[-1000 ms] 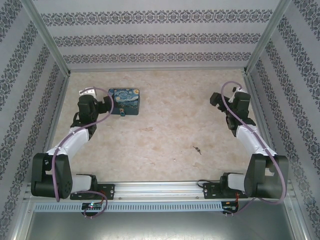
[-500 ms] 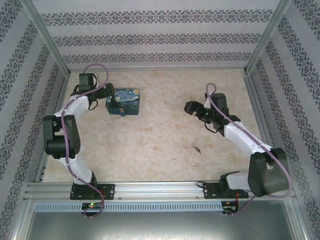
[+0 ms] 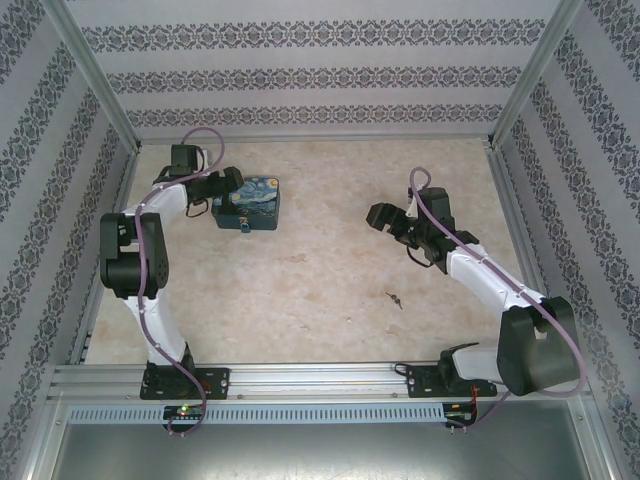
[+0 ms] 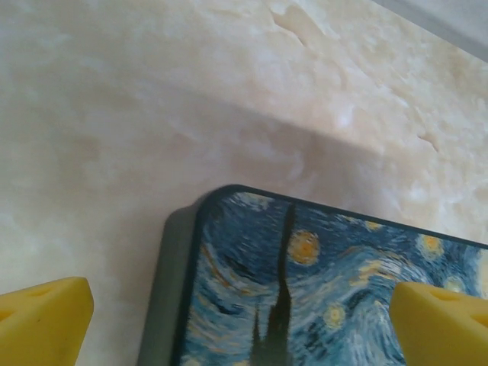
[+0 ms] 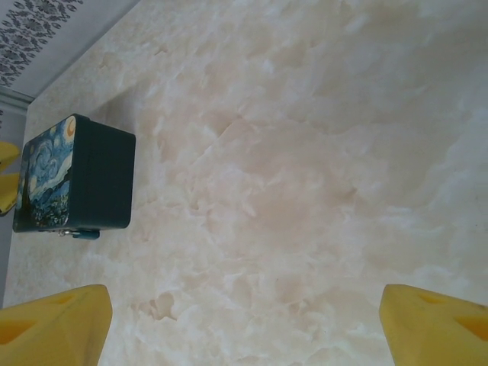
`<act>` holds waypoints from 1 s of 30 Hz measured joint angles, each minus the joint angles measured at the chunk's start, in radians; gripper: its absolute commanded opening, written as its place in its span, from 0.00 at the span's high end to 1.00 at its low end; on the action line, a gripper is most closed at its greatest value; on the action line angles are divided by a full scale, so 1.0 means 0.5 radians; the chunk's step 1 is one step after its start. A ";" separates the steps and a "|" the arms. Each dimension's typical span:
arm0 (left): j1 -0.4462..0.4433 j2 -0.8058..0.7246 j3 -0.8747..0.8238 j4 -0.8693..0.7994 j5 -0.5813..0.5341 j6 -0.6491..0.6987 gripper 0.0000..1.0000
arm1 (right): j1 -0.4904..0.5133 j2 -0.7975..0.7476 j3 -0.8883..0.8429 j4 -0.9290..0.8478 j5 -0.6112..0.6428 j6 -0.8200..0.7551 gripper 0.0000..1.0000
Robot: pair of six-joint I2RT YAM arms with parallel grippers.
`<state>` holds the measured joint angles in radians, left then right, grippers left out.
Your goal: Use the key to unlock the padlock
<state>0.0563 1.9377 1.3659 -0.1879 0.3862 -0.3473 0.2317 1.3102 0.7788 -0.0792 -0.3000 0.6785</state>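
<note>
While the padlock (image 3: 243,227) sits at the box's (image 3: 252,198) near edge, the left gripper (image 3: 225,187) gapes over its left corner; the right gripper (image 3: 386,215), also spread, hovers above bare table (image 3: 320,270), well apart from the key (image 3: 395,298).

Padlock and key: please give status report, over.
Left hand open above box corner. Right hand open, empty. Padlock hangs at box front; key loose on table, nearer right hand.

The box (image 3: 250,202) sits at the far left of the table (image 3: 320,270), the padlock (image 3: 242,226) against its near side. The key (image 3: 396,298) lies well apart to the right, nearer than the right gripper (image 3: 385,215).
</note>
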 measured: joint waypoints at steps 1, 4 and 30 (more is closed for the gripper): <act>-0.021 0.000 0.000 0.008 0.013 -0.008 0.00 | 0.000 0.002 0.000 0.001 0.000 0.000 0.09; -0.101 -0.002 -0.012 0.049 0.038 -0.028 0.00 | 0.000 0.010 0.000 0.000 0.002 0.000 0.09; -0.894 -0.705 -0.816 0.391 -0.373 -0.588 0.00 | 0.000 -0.002 -0.098 -0.061 0.045 -0.008 0.09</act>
<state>-0.3908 1.5852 0.9577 0.0074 0.1997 -0.6415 0.2317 1.3094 0.7300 -0.1097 -0.2775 0.6743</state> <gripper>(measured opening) 0.997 0.912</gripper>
